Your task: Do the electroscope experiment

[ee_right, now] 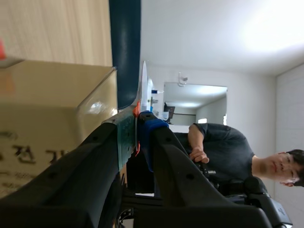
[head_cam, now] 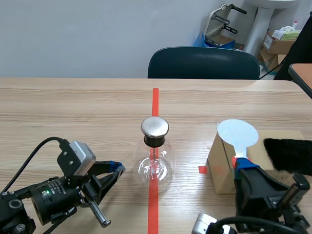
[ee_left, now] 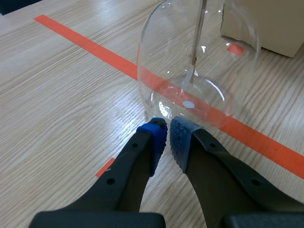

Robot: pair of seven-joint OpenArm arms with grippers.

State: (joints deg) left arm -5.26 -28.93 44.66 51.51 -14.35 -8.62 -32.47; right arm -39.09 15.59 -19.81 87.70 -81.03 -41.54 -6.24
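Observation:
The electroscope, a clear glass flask [head_cam: 155,165] with a round metal cap [head_cam: 155,127], stands on the red tape line at the table's middle. My left gripper [head_cam: 115,170] lies on the table just left of it, shut on nothing. In the left wrist view its blue pads [ee_left: 155,139] nearly touch the flask's [ee_left: 156,61] base, and a thin metal rod [ee_left: 198,38] hangs inside the glass. My right gripper [head_cam: 243,168] is shut on the stem of a paddle with a pale round disc [head_cam: 238,134], held upright. Seen edge-on in the right wrist view, the paddle [ee_right: 143,83] sits between my right gripper's [ee_right: 137,122] fingers.
A cardboard box [head_cam: 222,168] stands right of the flask, behind the paddle, with a black furry cloth [head_cam: 290,153] on top. A dark chair [head_cam: 204,63] is at the far edge. A person [ee_right: 223,152] shows in the right wrist view's background.

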